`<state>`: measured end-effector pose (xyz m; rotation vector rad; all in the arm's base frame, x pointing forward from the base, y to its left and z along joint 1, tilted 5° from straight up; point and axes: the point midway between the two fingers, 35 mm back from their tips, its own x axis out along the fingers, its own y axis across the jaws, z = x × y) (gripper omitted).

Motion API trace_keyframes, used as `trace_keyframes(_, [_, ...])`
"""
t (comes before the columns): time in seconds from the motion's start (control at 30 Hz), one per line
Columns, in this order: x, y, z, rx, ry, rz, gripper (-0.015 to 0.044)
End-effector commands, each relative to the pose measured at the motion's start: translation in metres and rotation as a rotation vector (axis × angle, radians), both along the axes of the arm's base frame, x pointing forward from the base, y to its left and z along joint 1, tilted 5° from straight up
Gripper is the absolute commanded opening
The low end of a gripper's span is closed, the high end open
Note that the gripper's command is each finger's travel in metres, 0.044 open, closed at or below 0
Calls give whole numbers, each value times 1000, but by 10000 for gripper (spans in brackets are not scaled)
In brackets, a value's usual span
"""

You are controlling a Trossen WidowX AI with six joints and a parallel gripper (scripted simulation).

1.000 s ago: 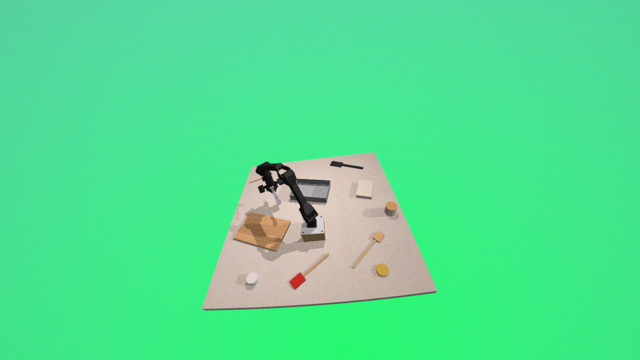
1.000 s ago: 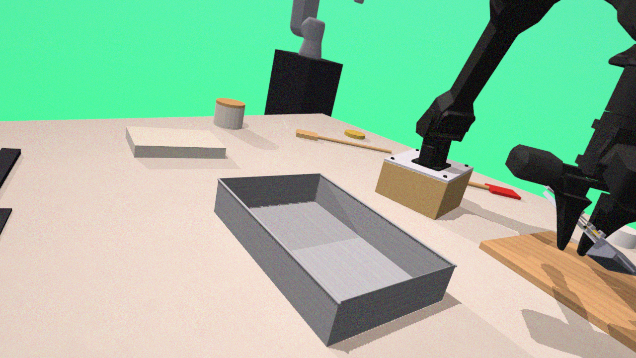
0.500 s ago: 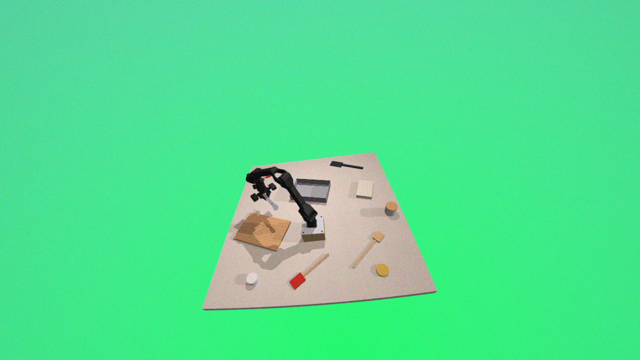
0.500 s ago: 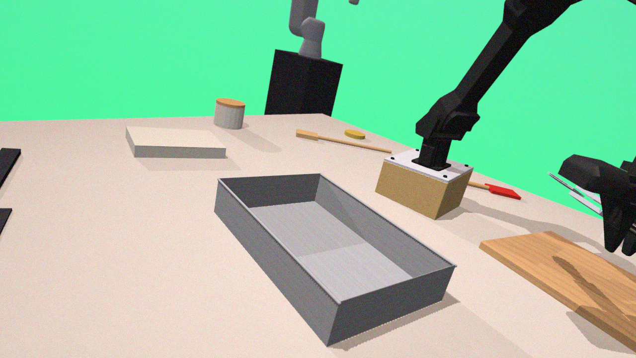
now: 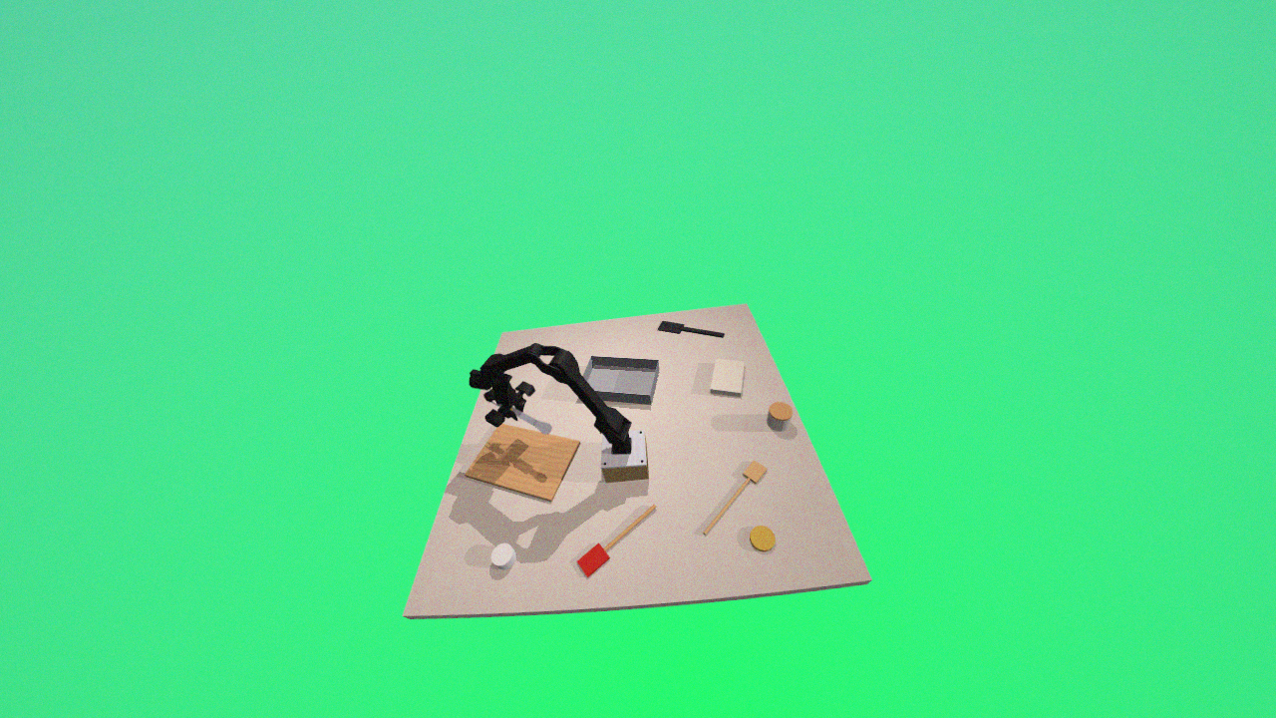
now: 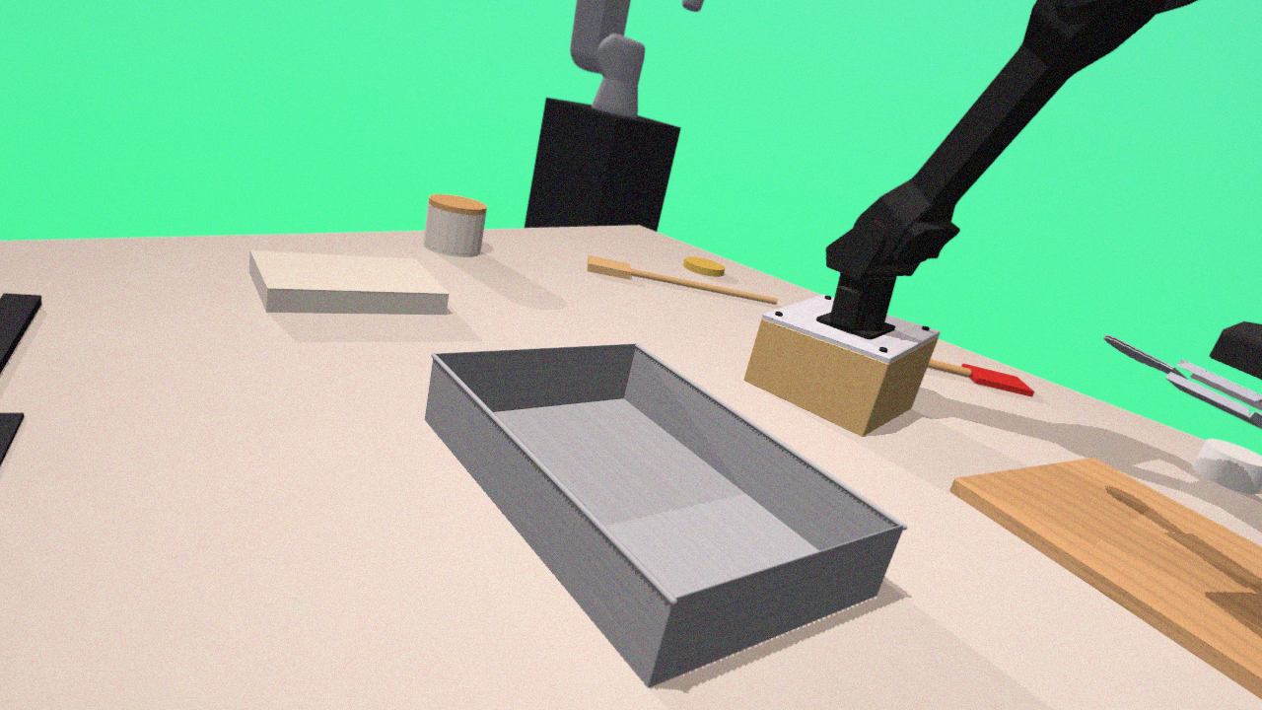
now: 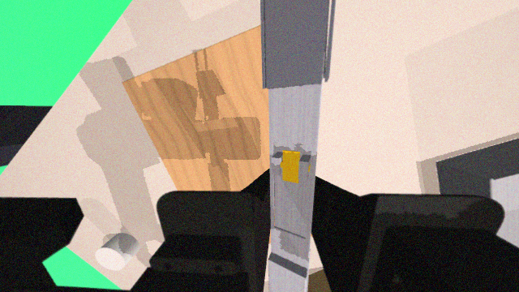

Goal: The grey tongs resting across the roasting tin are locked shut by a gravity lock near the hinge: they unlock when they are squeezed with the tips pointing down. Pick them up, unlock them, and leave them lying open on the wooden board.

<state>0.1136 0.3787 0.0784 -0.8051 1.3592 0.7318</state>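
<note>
My gripper [image 5: 514, 410] [image 7: 284, 173] is shut on the grey tongs [image 5: 534, 420] [image 6: 1186, 378] [image 7: 293, 118] and holds them in the air above the far edge of the wooden board [image 5: 535, 469] [image 6: 1085, 521] [image 7: 239, 65]. The tongs' arms lie close together, and a yellow lock piece [image 7: 290, 166] shows just past my fingers. The tongs lie roughly level and reach out past the board's edge. The grey roasting tin [image 5: 622, 395] [image 6: 538, 512] [image 7: 466, 162] stands empty beside the board. In the exterior view only the tongs and a corner of the gripper show at the right edge.
The arm's base block [image 5: 624, 466] [image 6: 829, 380] stands beside tin and board. A white cylinder [image 5: 501, 555] [image 6: 1226, 463] [image 7: 115, 251], a red spatula [image 5: 593, 558] [image 6: 1001, 380], a wooden spatula [image 5: 733, 498] [image 6: 670, 278], a yellow disc [image 5: 762, 538], a lidded jar [image 5: 780, 415] [image 6: 455, 224], a cream block [image 5: 727, 376] [image 6: 344, 280] and a black spatula [image 5: 689, 329] lie around the table.
</note>
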Motion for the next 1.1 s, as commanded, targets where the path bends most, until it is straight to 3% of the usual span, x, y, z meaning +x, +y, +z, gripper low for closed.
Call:
trace_keyframes(0.0, [-28,4,-3,-8,9,82,-150])
trace_keyframes(0.33, [-89,7,-9,-23,16,259,-150])
trace_keyframes(0.63, [-90,9,-9,5,1,272,-150])
trace_keyframes(1.07, [-94,20,-3,223,-117,331,-150])
